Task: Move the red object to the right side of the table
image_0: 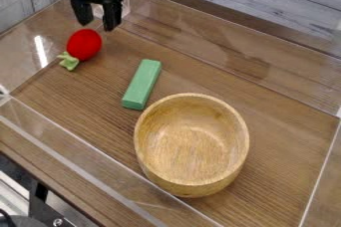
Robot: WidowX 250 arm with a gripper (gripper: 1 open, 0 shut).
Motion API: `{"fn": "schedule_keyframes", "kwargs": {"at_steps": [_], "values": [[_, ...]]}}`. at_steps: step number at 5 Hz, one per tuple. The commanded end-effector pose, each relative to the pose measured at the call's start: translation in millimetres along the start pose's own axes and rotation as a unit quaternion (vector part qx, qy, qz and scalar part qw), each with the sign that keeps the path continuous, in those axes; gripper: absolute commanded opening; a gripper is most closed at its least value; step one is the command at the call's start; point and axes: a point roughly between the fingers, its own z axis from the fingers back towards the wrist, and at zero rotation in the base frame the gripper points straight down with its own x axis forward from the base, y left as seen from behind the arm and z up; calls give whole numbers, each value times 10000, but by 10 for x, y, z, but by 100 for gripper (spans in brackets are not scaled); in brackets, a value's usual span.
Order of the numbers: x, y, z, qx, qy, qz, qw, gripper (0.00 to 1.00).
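The red object [84,43] is a small round red toy fruit with a light-green leafy bit at its lower left, lying on the left part of the wood-grain table [226,72]. My black gripper [98,18] hangs just above and behind it, pointing down, its two fingers spread open with nothing between them. It is not touching the fruit.
A green rectangular block [142,83] lies near the middle of the table. A large wooden bowl [192,141] stands at the front centre-right. Low clear acrylic walls [54,131] border the tabletop.
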Motion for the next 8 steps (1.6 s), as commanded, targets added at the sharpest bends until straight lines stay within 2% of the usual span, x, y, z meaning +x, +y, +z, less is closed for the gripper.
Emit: {"fn": "schedule_keyframes", "kwargs": {"at_steps": [1, 3, 4, 5, 6, 7, 8], "values": [[-4, 60, -23, 128, -117, 183, 9997, 100], [-154, 105, -176, 64, 0, 25, 10000, 100], [-198, 122, -91, -115, 16, 120, 9999, 100], [-203, 148, -66, -117, 54, 215, 9997, 0], [-167, 158, -41, -102, 103, 265, 9995, 0], [-169, 133, -119, -120, 169, 111, 9997, 100], [-184, 103, -195, -129, 229, -35, 9996, 100]]}}
